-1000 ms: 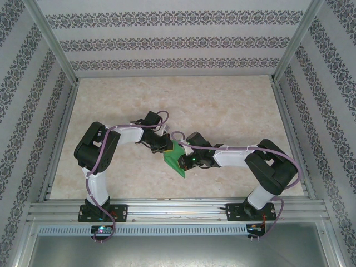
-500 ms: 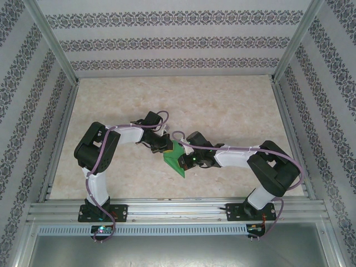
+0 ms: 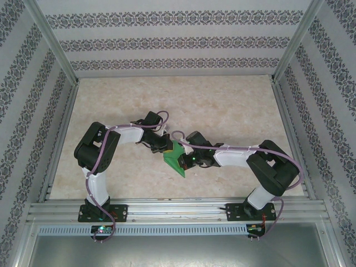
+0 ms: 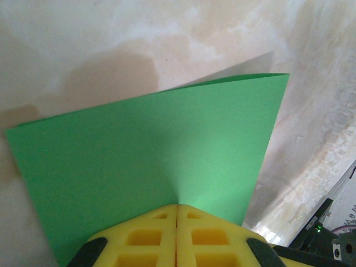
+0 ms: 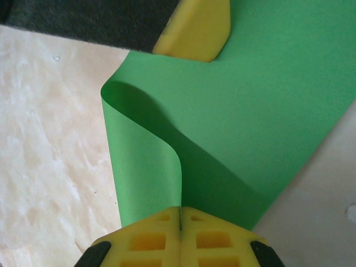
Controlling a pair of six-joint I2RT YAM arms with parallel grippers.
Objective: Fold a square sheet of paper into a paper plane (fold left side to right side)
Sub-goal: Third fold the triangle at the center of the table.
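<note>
The square sheet of paper [image 3: 177,158] is bright green and hangs just above the table's middle front, between my two grippers. It is one bent sheet, not a plane shape. My left gripper [image 3: 168,149] is shut on its far-left part. In the left wrist view the sheet [image 4: 150,144] fans out from my shut yellow jaws [image 4: 177,207]. My right gripper [image 3: 186,161] is shut on a curled-over edge. The right wrist view shows that edge pinched in the seam of my jaws [image 5: 181,212], the sheet [image 5: 267,100] looping beneath, and a left finger [image 5: 194,30] on the sheet's far side.
The table [image 3: 222,105] has a pale marble pattern, with free room behind and to both sides of the arms. Aluminium posts and patterned walls [image 3: 178,41] enclose it. A metal rail [image 3: 178,208] carrying both arm bases runs along the near edge.
Almost nothing: the right arm's elbow has shifted slightly to the right. The sheet and both grips look the same.
</note>
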